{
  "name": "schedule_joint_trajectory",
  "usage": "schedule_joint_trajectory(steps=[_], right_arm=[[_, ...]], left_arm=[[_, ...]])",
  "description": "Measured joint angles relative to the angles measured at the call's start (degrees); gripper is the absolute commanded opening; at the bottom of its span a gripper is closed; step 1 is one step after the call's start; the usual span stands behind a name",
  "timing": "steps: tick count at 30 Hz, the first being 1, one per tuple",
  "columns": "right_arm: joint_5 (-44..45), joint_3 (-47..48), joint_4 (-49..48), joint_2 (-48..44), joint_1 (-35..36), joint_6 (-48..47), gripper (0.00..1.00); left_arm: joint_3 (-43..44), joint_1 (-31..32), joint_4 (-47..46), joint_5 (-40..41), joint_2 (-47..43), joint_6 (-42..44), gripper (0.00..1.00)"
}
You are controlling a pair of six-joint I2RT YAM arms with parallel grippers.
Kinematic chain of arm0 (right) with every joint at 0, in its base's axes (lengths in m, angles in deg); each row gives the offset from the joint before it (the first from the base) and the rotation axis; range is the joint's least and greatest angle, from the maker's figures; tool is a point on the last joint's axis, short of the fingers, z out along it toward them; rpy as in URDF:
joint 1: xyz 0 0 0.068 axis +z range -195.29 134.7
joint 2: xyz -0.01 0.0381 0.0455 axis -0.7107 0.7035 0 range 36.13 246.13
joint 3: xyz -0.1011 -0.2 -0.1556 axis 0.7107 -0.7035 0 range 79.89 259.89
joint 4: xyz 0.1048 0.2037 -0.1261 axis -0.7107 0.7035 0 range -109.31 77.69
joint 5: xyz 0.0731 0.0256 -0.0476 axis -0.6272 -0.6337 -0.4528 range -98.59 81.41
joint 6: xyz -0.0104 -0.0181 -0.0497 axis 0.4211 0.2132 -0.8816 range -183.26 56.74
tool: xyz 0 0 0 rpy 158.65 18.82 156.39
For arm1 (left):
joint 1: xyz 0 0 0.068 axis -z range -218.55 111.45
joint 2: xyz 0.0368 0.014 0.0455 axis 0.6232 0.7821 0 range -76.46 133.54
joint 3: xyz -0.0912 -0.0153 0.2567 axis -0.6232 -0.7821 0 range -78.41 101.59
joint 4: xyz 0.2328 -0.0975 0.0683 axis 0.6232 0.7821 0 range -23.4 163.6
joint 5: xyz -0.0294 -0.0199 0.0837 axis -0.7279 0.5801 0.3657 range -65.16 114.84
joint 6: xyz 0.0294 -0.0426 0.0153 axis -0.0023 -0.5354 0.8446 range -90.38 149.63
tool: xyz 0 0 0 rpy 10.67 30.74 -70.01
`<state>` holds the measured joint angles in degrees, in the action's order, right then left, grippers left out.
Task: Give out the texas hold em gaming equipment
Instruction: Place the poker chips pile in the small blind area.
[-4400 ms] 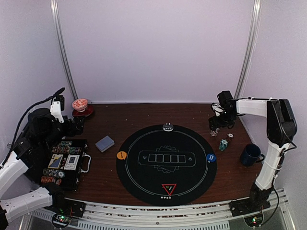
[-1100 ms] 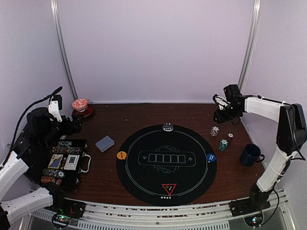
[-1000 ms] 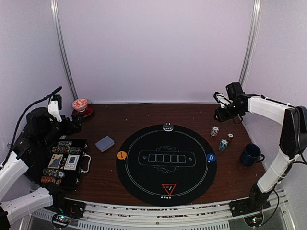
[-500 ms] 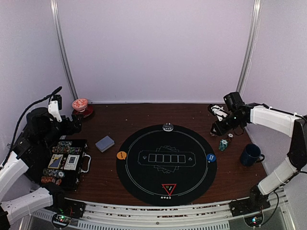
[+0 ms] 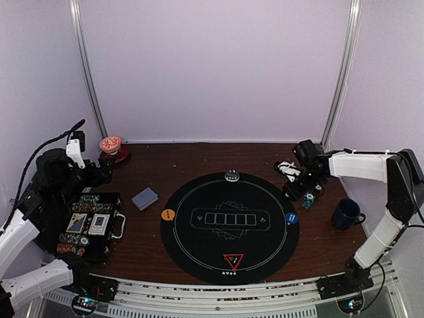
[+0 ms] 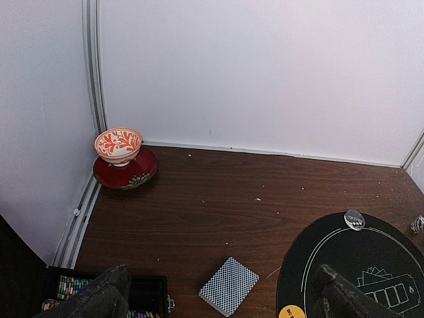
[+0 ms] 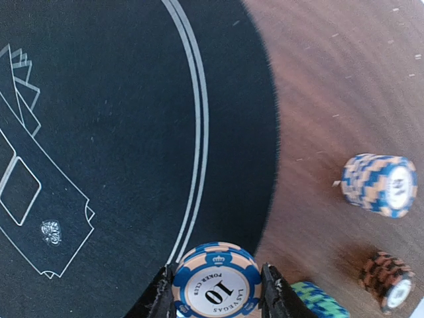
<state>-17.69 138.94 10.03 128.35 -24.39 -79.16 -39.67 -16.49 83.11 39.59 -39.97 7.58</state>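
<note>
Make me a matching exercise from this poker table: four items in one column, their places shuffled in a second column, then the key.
Items
1. orange button
2. red triangle marker
3. deck of cards
4. blue 10 chip

Places
A. held in the right end effector
B. on the mat, at its left edge
C. on the bare table, left of the mat
D. on the mat, at its near edge

Pairs: 1-B, 2-D, 3-C, 4-A
</note>
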Motion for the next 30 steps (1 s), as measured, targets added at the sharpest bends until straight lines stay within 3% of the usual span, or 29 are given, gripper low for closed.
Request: schedule_joint_trajectory(steps=[8, 30], right_arm=[[1.88, -0.57, -0.39, 4.76, 1.90, -0.02, 0.28], [3.56, -1.31, -0.46, 6.99, 1.90, -0.55, 0.28]], left_arm=[[0.00, -0.02, 0.00, -0.02, -0.20, 0.00, 0.98], [0.00, -0.02, 0.00, -0.02, -0.20, 0.00, 0.98]])
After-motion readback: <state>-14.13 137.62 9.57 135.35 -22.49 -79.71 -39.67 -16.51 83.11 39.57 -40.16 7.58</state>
